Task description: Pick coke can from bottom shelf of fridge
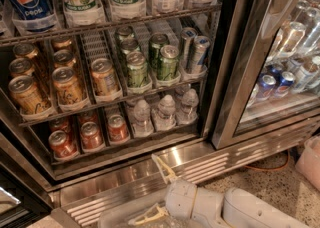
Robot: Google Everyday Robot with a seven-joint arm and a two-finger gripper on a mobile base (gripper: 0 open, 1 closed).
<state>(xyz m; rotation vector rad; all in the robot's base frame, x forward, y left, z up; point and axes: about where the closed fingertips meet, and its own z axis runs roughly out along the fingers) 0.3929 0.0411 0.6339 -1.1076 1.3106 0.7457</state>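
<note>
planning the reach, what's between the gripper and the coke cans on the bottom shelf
Camera view: only the bottom shelf's front edge and the fridge's steel sill lie between the open gripper, low in front, and the nearest coke can.

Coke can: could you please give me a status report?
End effector open, empty, low before fridge base. Coke cans on bottom shelf, untouched. Only shelf edge and steel sill between.
</note>
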